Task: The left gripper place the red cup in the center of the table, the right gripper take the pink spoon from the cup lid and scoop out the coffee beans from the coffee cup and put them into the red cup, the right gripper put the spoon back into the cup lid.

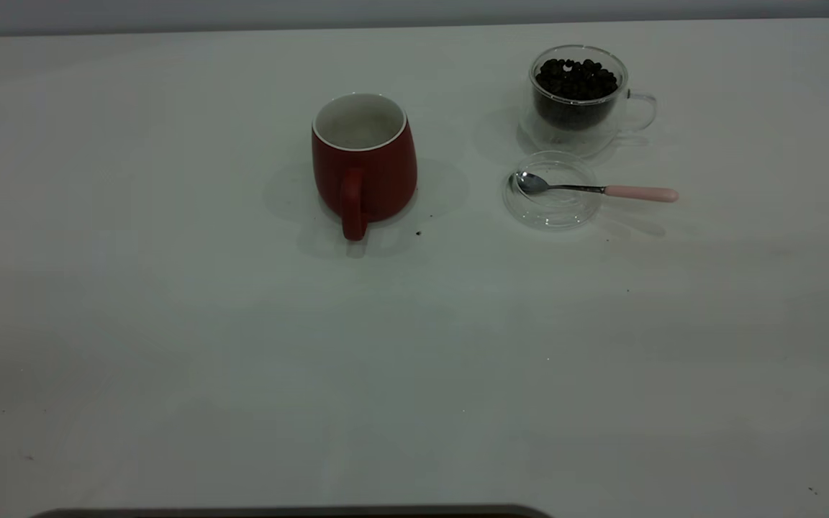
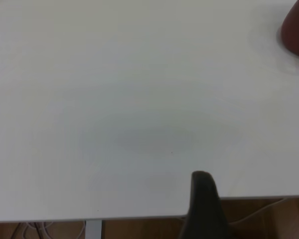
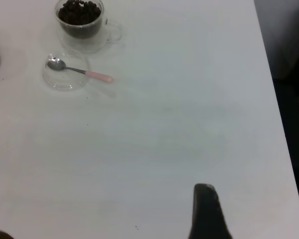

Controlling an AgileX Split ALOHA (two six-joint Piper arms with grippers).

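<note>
Red cup (image 1: 364,164) stands upright just above the middle of the exterior frame, a little left of centre, handle toward the camera, its white inside showing nothing I can make out; right of it, near the upper right, the glass cup (image 1: 578,97) sits full of dark beans (image 1: 576,79), handle pointing right; just below that lies the clear lid (image 1: 553,191), flat on the table (image 1: 242,360), with the spoon (image 1: 594,188) across it, bowl inside the lid and pink handle jutting past the lid's right rim; a few dark specks lie on the table by the red cup's base; neither arm shows in the exterior view; in the left wrist view only one dark finger of the left gripper (image 2: 204,206) shows at the bottom edge near the table's edge, the red cup at the upper right corner; the right gripper (image 3: 207,211) likewise shows one dark finger at the bottom, the lid, spoon and glass cup well away at upper left; whether either claw is released or clenched I cannot tell.
</note>
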